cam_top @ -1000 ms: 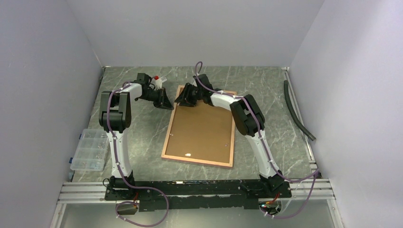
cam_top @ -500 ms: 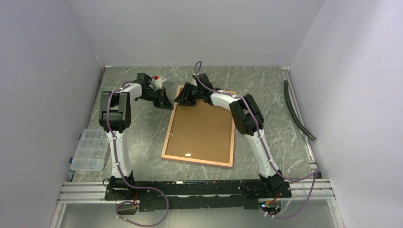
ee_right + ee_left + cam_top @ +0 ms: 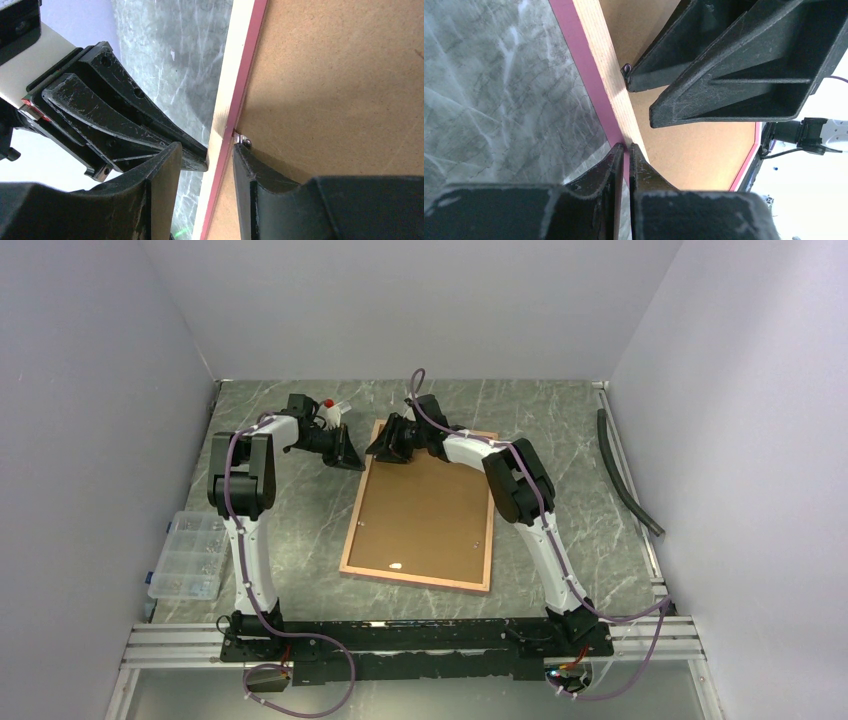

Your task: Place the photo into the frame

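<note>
On a green marbled surface (image 3: 290, 540), the frame (image 3: 415, 582) lies face down, wood-brown back upward, with a plain brown backing board (image 3: 425, 510) seated inside it. Both arms meet at its far left corner. The left fingers (image 3: 604, 170) are all but closed, tips at the pink rim, gripping nothing visible. The right fingers (image 3: 160, 175) stand partly open astride the border, beside a small metal tab (image 3: 245, 143). The photo is out of sight, perhaps beneath the board, so progress is unclear.
</note>
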Controlling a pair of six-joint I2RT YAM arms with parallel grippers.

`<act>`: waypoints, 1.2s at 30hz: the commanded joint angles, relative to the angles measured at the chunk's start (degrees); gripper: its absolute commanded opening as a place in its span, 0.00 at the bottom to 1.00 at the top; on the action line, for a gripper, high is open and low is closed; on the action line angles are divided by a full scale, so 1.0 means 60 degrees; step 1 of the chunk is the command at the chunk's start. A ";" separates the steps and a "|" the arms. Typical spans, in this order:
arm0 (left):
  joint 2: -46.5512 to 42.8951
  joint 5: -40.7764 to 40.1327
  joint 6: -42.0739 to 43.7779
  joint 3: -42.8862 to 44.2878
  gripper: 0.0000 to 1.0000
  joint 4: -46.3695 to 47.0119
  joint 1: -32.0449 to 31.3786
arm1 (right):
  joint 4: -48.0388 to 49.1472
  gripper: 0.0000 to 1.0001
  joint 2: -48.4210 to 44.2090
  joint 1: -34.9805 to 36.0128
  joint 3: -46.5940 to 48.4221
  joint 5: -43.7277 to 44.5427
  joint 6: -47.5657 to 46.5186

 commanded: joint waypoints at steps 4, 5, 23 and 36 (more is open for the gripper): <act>-0.0706 -0.0840 0.0982 -0.0393 0.12 -0.0721 0.0030 | 0.0470 0.47 0.0456 0.0143 0.0179 0.0200 0.0170; -0.0842 -0.0916 0.1120 -0.0456 0.12 -0.0818 0.0073 | 0.0527 0.47 0.0390 0.0156 0.0151 0.0198 0.0183; -0.3651 -0.3159 0.3812 -0.3772 0.14 -0.1102 -0.0248 | -0.1677 0.90 -0.7426 -0.2499 -0.6018 0.2334 -0.1851; -0.5335 -0.4272 0.4914 -0.5670 0.14 -0.1309 -0.1653 | -0.2217 1.00 -0.8037 -0.4236 -0.8322 0.3250 -0.2189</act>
